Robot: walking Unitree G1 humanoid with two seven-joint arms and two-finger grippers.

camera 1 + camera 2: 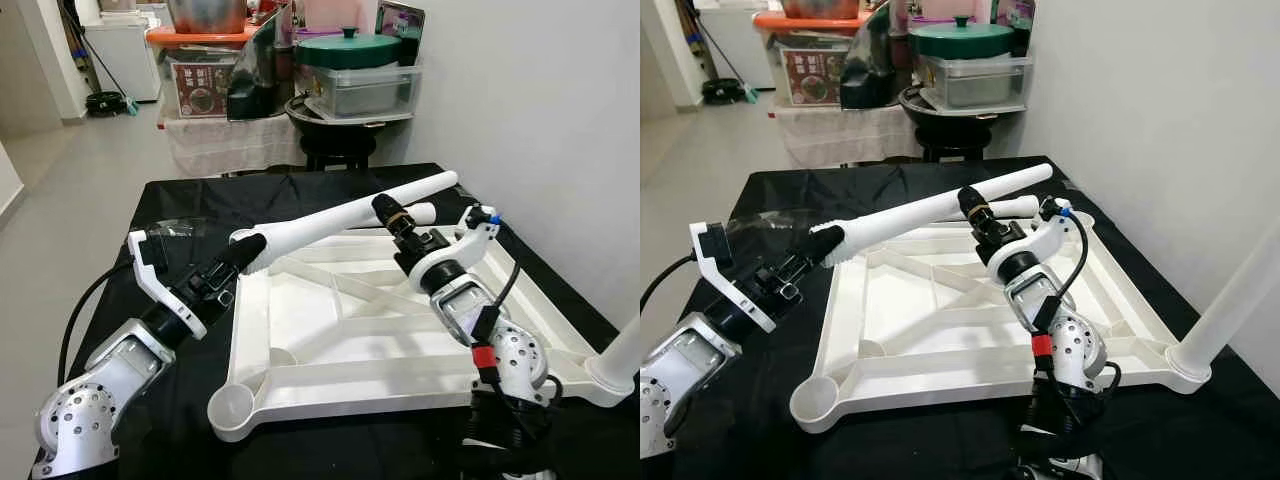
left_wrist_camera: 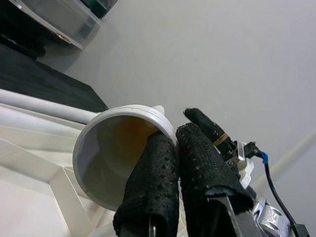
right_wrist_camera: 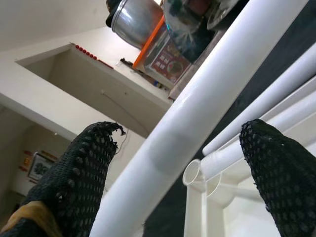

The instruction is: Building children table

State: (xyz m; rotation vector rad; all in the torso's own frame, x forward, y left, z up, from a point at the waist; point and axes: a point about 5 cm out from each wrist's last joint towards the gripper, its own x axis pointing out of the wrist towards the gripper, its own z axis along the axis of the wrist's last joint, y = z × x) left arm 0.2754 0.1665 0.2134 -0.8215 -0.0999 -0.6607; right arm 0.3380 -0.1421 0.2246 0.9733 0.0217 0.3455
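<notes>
My left gripper point(image 1: 238, 258) is clamped on the flared end of the white leg point(image 1: 340, 213), which slants up and away over the upturned tabletop point(image 1: 300, 330) on the black table point(image 1: 200, 200), passing between my right gripper's point(image 1: 388, 212) parted jaws; no legible writing

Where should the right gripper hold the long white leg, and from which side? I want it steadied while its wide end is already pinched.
Best mid-shaft on the white leg, where the tube is straight and narrow enough for the fingers. Come from the near side, roughly level, as the right gripper is, open astride it. The left gripper already pinches the flared end's rim.
</notes>
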